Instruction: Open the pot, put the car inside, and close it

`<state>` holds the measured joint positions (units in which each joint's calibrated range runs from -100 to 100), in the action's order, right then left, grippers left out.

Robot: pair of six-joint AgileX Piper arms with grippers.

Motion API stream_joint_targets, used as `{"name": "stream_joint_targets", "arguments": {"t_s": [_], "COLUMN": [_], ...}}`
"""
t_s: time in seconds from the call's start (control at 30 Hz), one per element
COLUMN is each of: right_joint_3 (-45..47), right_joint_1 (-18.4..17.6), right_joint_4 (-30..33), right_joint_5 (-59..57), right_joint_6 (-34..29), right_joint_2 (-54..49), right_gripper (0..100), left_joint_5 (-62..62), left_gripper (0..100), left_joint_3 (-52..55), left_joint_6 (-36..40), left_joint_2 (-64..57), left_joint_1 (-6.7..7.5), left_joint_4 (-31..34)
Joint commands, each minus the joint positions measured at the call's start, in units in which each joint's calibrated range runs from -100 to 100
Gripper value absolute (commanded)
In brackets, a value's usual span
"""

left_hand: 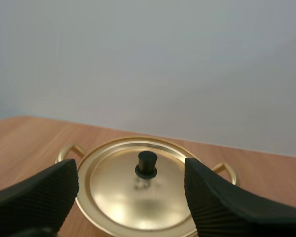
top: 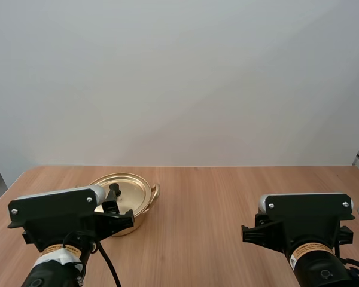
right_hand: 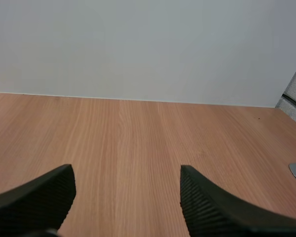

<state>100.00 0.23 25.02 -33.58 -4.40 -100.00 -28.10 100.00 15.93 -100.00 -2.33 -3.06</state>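
- The golden pot sits on the wooden table with its lid on, so opening it looks like the first job in hand.
- The lid's black knob stands upright at the pot's centre, the obvious place to grip.
- The left gripper hovers just short of the pot, fingers spread wide with the knob in the gap beyond the tips, touching nothing. It seems lined up to close on the knob.
- The right gripper waits well apart from the pot, on its right, fingers likewise spread over bare wood, apparently kept clear until the pot is open.
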Motion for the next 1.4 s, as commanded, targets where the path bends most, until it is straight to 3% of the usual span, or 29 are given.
{"name": "stream_joint_targets", "arguments": {"t_s": [0.0,0.73,0.9,0.97,1.03,1.13,1.17,1.2,1.37], "right_joint_3": [0.0,0.0,0.0,0.0,0.0,0.0,0.0,0.0,0.0], "right_joint_1": [0.0,0.0,0.0,0.0,0.0,0.0,0.0,0.0,0.0], "right_joint_4": [0.0,0.0,0.0,0.0,0.0,0.0,0.0,0.0,0.0], "right_joint_5": [0.1,0.1,0.1,0.1,0.1,0.1,0.1,0.1,0.1], "right_joint_6": [0.0,0.0,0.0,0.0,0.0,0.0,0.0,0.0,0.0], "right_joint_2": [0.0,0.0,0.0,0.0,0.0,0.0,0.0,0.0,0.0], "right_gripper": [100,100,100,100,100,100,100,100,100], "left_joint_5": [-3.2,0.3,-3.8,-3.8,-3.8,-3.8,-3.8,-3.8,-3.8], "left_gripper": [100,100,98,89,70,25,5,0,0], "left_joint_3": [0.0,0.0,0.0,0.0,0.0,0.0,0.0,0.0,0.0], "left_joint_6": [0.0,0.0,0.1,0.2,0.2,0.2,0.3,0.3,0.3], "left_joint_2": [0.0,0.0,0.0,0.0,0.0,0.0,0.0,0.0,0.0], "left_joint_1": [0.02,0.02,0.02,0.02,0.02,0.02,0.02,0.02,0.02], "left_joint_4": [0.1,0.3,-0.2,0.0,0.0,0.0,0.0,0.0,0.0]}}
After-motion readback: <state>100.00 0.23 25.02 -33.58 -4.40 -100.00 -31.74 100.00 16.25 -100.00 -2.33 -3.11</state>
